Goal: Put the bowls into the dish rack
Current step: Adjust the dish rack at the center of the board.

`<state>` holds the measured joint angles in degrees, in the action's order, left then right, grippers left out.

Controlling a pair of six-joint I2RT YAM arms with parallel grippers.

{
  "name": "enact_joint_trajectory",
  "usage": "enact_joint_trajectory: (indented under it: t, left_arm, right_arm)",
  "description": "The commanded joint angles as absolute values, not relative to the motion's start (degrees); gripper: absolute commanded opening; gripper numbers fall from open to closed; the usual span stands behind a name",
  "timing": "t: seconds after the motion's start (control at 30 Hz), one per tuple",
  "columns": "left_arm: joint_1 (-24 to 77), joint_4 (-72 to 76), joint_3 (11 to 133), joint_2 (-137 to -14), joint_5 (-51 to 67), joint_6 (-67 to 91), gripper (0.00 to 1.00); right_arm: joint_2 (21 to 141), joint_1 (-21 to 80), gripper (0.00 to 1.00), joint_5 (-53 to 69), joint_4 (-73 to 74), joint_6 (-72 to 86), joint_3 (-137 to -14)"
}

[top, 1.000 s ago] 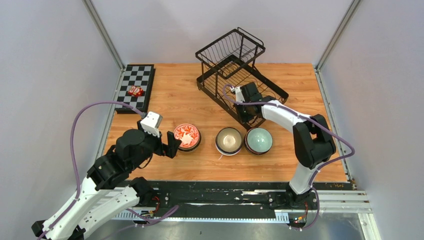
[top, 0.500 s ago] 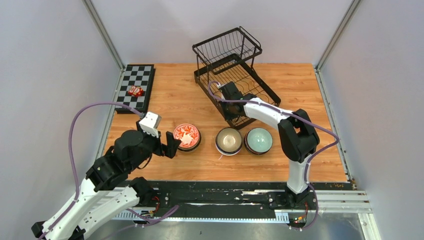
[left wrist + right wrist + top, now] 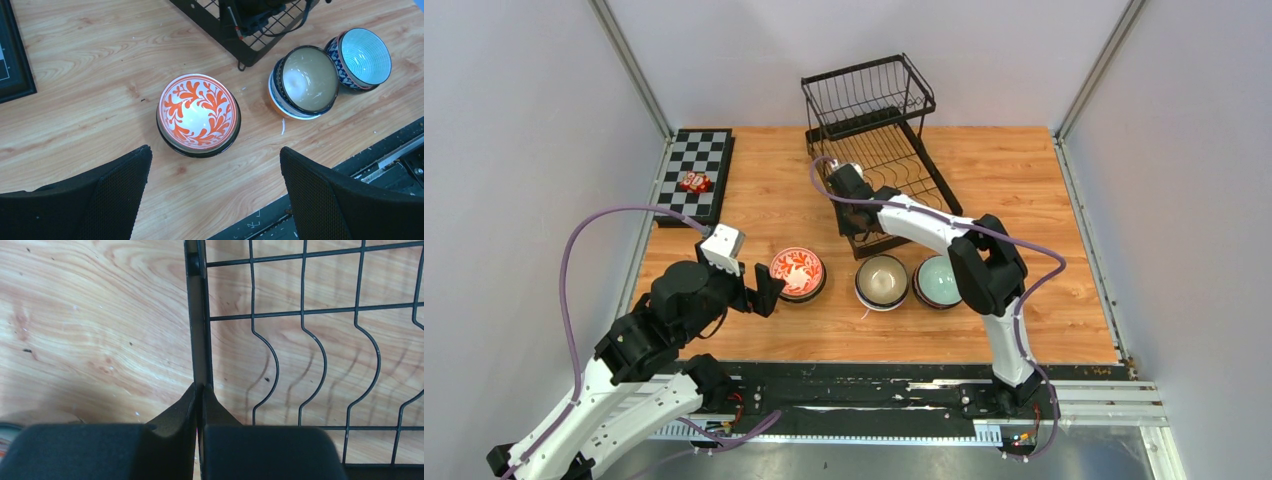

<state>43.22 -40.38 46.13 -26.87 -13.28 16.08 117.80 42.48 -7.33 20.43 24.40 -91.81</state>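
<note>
The right hand was clamped on an edge wire of the dish rack, at upper centre of the frame. Repositioning it apparently called for a low, leftward pull, keeping clear of the bowls just below. The left hand stood wide beside the red bowl

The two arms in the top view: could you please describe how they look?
Left arm and right arm: white links, black joints, a looping purple cable each. The fingers are black, broad, mesh-textured; a white box sits at the left wrist.
</note>
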Motion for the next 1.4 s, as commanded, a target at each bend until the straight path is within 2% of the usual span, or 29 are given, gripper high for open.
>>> enact_joint_trajectory:
  t: [0.0, 0.1, 0.3, 0.43, 0.73, 0.97, 1.37]
  left_arm:
    - [43.53, -39.68, 45.53, -26.33, -13.99, 16.28, 1.00]
    - [43.51, -39.64, 45.52, -26.53, -14.14, 16.36, 1.00]
    - [43.51, -39.93, 45.61, -27.20, -14.65, 16.53, 1.00]
    - [43.51, -40.09, 45.62, -27.48, -15.16, 16.69, 1.00]
    - [43.51, -40.24, 45.75, -28.28, -15.29, 16.65, 1.00]
    - [43.51, -40.10, 45.79, -28.65, -14.79, 16.60, 1.00]
    - [43.51, -39.82, 45.62, -28.14, -14.07, 16.33, 1.00]
  right_arm:
    - [120.86, 43.74, 0.03, -11.67, 14.74, 29.59, -97.79]
    - [121.29, 44.57, 0.04, -12.86, 14.46, 29.15, -98.96]
    - [118.70, 46.15, 0.28, -15.92, 15.11, 26.78, -99.48]
    - [114.14, 46.64, 0.39, -18.53, 15.38, 24.02, -97.35]
    - [98.45, 44.62, 0.47, -21.89, 16.07, 15.87, -85.09]
    - [89.96, 35.01, 0.50, -16.07, 18.66, 12.30, -78.22]
    - [94.56, 16.98, 0.58, -5.08, 22.29, 7.46, -78.93]
